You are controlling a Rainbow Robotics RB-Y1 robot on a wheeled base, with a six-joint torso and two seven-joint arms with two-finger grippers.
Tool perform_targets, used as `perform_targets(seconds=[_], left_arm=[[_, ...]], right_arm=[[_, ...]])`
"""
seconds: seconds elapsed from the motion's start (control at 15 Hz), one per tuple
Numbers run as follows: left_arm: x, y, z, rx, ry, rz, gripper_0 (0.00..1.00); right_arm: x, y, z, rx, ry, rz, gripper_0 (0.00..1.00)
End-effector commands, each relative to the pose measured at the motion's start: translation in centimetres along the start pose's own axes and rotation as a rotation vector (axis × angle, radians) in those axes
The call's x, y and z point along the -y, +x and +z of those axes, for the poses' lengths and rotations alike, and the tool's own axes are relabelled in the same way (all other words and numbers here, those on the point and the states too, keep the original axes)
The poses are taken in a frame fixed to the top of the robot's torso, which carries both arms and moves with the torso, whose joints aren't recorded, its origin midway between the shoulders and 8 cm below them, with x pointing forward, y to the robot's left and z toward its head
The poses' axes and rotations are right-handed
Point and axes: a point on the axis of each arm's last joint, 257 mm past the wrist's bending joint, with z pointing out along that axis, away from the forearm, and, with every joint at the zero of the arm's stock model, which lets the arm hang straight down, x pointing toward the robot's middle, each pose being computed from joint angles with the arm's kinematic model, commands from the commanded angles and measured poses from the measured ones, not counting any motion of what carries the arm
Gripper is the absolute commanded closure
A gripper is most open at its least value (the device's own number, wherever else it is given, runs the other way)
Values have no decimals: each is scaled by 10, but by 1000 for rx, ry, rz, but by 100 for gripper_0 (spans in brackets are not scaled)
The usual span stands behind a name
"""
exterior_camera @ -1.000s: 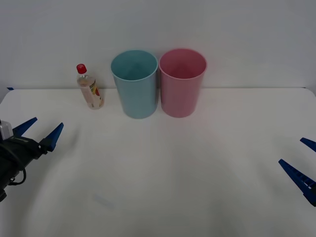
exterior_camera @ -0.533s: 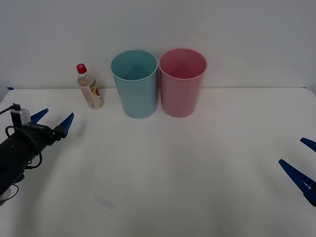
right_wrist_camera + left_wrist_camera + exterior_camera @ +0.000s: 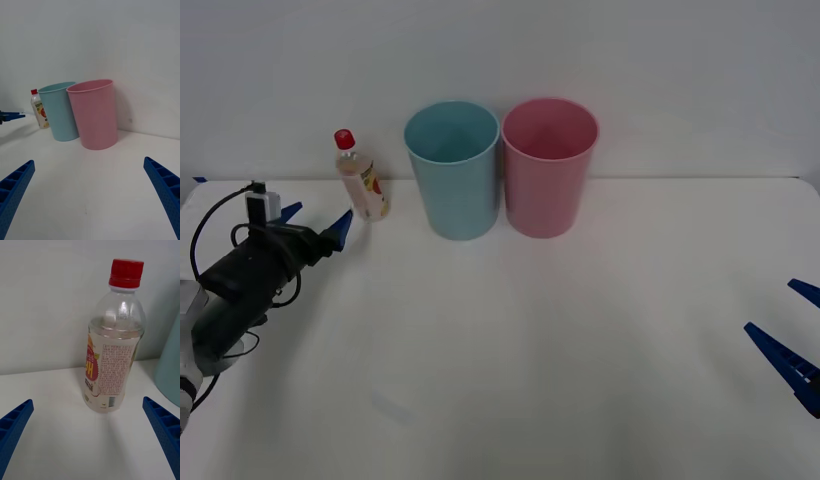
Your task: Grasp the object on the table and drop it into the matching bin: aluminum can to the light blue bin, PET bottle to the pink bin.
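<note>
Front view first: the bottle is seen upright at the back left of the table, just left of the blue bin, so nothing is grasped yet and nothing is binned. The left gripper is held low near the bottle's base with its blue fingers spread wide, one tip close to the bottle but no contact can be made out. The right gripper is parked at the right edge, well apart from everything, fingers spread too. Judged from this, the task is at the approach stage: the grab, the lift, the carry past the blue bin and the drop into the pink bin are all left. Both bins are stood side by side, about touching, and whatever can be seen of their insides looks empty.

Right wrist view: the pink bin and blue bin are shown from the side, so the contents can't be checked here. The bottle is spotted behind the blue one.

Left wrist view: the bottle is framed right of centre between the spread fingers, red cap on, and it can't be told for sure whether there's liquid in it. A sliver of the blue bin is caught just beside it.
</note>
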Motion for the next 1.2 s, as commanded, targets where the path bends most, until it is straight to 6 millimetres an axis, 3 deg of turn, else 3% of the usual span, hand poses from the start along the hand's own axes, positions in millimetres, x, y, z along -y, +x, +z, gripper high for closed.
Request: perform_targets(seconds=[0.07,0.4,0.53,1.2], left_arm=[[4,-3,12,-3,-9,-1,0],[18,-10,33,0,-49,-1,0],[20,-8,45,-22,-49,-1,0],[24,-33,85,-45,-92,-17,0]], right_arm=[[0,0,0,0,0,0,0],[0,0,0,0,0,0,0],[0,0,0,0,0,0,0],[0,0,0,0,0,0,0]])
